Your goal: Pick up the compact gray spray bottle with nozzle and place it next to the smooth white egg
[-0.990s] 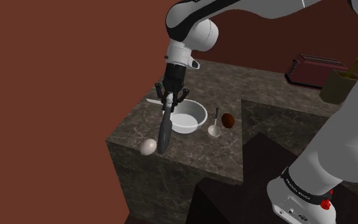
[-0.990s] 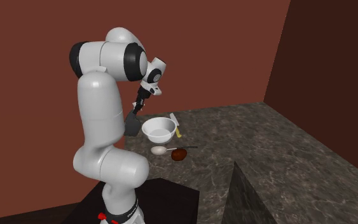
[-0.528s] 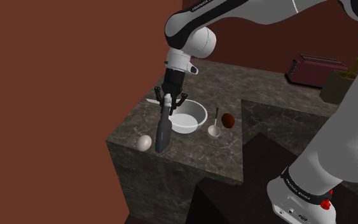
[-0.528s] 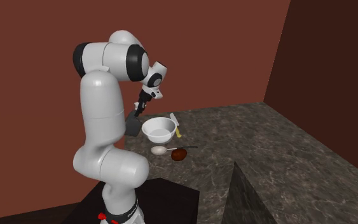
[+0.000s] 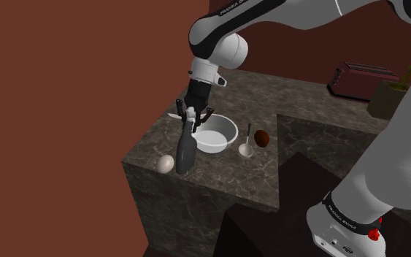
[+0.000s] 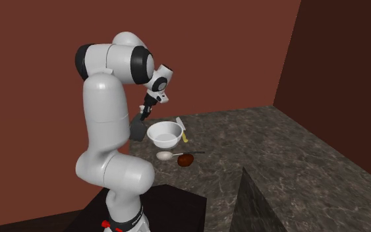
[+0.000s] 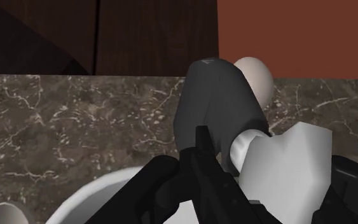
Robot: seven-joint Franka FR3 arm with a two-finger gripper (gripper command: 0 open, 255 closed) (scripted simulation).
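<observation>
— Over the near left corner of the dark marbled countertop [image 5: 225, 175], as the shoulder view has it, how is the arm posed?
— The white arm [image 5: 229, 22] is arched up from that view's lower right and across to the left. Its wrist is turned downward, so that the black gripper [image 5: 190, 120] is pointed at the counter with a slight tilt.
— And the claw?
— It is clamped on the top of the dark gray spray bottle [image 5: 186, 152]. In the wrist view the pale nozzle [image 7: 285, 168] is seen clasped between the black fingers [image 7: 203, 159].
— Where is the bottle placed?
— It is held nearly upright, leaning a little, with its base down at the counter just beside the white egg [image 5: 166, 163], on the egg's right in the shoulder view. Whether the base is resting on the counter cannot be told.
— What else is seen nearby?
— A white bowl [image 5: 218, 135] is set just behind the bottle, to its right. Farther right, a white spoon [image 5: 246, 150] and a brown rounded object [image 5: 262, 138] are laid close together. A dark red toaster [image 5: 360, 80] is seen at the far right.
</observation>
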